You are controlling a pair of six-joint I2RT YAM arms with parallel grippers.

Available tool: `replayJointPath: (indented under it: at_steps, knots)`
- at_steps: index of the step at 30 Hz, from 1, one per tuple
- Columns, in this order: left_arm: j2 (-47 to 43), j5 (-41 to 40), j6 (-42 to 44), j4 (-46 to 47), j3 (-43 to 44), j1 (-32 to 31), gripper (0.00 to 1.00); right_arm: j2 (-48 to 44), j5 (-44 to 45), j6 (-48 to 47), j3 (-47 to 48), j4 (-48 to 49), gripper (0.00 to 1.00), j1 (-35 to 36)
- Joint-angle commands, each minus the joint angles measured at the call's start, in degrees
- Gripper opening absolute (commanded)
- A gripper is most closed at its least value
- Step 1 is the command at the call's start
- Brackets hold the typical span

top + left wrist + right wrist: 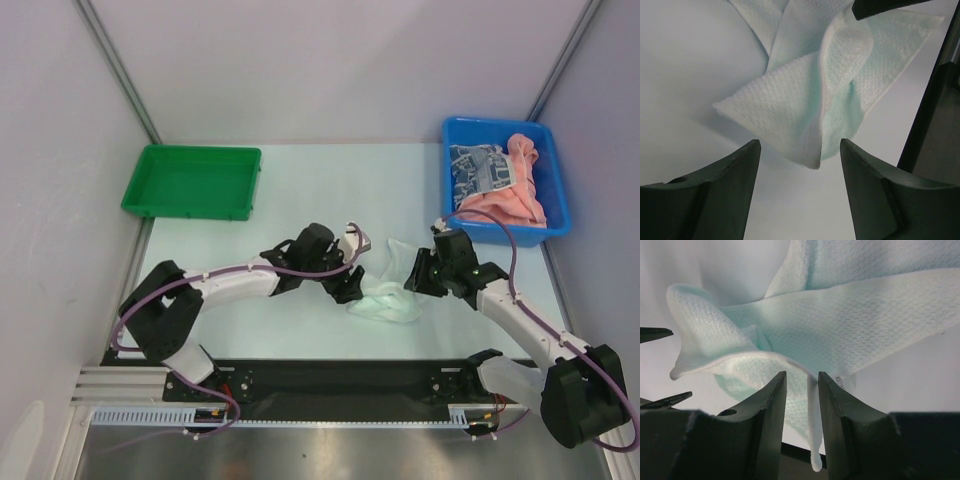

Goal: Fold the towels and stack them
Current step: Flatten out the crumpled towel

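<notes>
A plain white towel (385,300) lies crumpled and partly lifted at the table's middle, between my two grippers. My right gripper (411,276) comes at it from the right. In the right wrist view its jaws (801,375) are still partly open around a fold of the towel (850,325), and the hem hangs down between the fingers. My left gripper (350,290) stands open just left of the towel. In the left wrist view a hanging corner of the towel (805,120) points into the gap of that gripper (800,143) without touching either finger. More towels, a peach one (515,190) and a blue-grey patterned one (478,168), fill the blue bin.
The blue bin (452,135) sits at the back right of the table. A green tray (190,180) with nothing in it sits at the back left. Grey walls enclose the table on three sides. The right gripper's fingertip (880,7) shows at the top of the left wrist view.
</notes>
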Motion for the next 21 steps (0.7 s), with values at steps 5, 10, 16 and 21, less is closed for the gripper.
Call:
replayJointPath:
  at_steps: [5, 10, 16, 21]
  knots:
    - [0.77, -2.66, 4.75, 0.06, 2.98, -2.7, 0.68, -2.6, 0.43, 3.47, -1.44, -3.95, 0.37, 0.03]
    - [2.18, -5.73, 4.67, 0.06, 2.98, -3.32, 0.53, -6.9, 1.58, 8.21, -3.02, -6.94, 0.4, 1.17]
    - [2.45, -7.93, 3.87, 0.67, 2.81, -3.58, 0.18, -11.74, 4.39, 14.71, -3.9, -10.89, 0.4, 6.27]
    - [1.22, -11.52, 3.26, -0.03, 3.51, -3.58, 0.0, -14.82, 6.93, 17.27, -5.05, -12.57, 0.18, 7.15]
